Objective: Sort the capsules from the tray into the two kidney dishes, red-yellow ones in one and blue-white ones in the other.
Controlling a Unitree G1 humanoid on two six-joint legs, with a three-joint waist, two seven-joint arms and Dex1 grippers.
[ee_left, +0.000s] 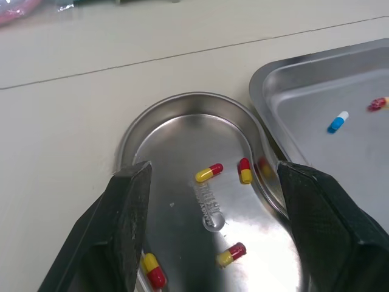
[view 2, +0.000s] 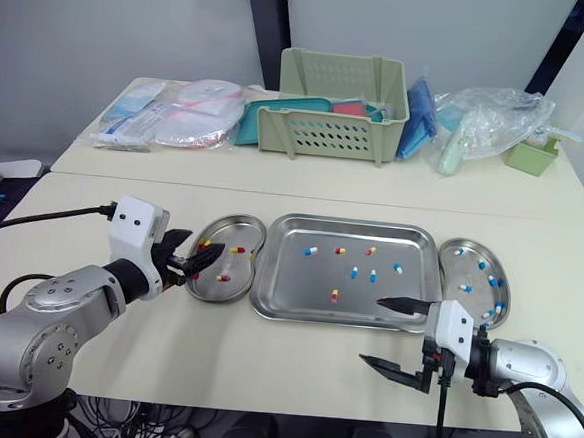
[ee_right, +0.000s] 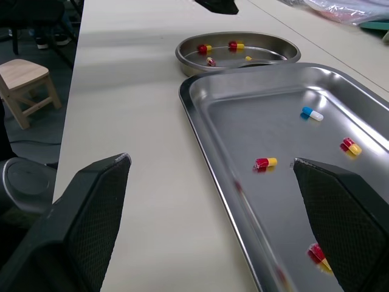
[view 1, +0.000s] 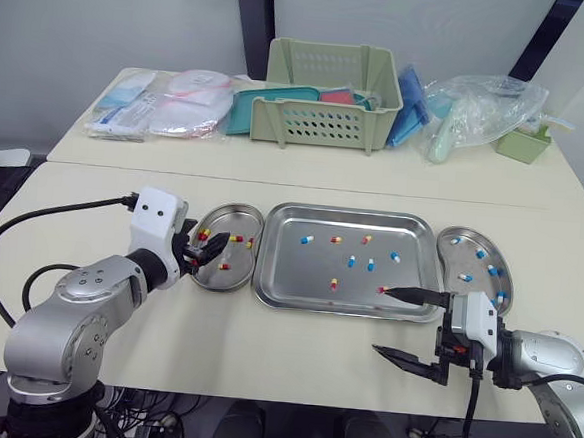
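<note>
A steel tray (view 1: 288, 269) lies mid-table holding several red-yellow and blue-white capsules, such as a red-yellow one (ee_right: 265, 163) and a blue-white one (ee_left: 338, 121). To its left is a kidney dish (view 1: 227, 219) with several red-yellow capsules (ee_left: 208, 173). Over this dish's left part my left gripper (view 1: 208, 251) hovers open, nothing between its fingers. To the tray's right, a second kidney dish (view 1: 461, 261) holds several blue-white capsules (view 1: 480, 254). My right gripper (view 1: 379, 320) is open and empty at the tray's front right corner, one finger over the tray's rim, the other over the bare table.
A green basket (view 1: 331, 96), sealed packets (view 1: 165, 105), a plastic bag (view 1: 480, 107) and a small green box (view 1: 523, 145) line the far table. The left arm's black cable (view 1: 62, 213) loops over the table's left side. A wooden stool (ee_right: 24, 79) stands on the floor.
</note>
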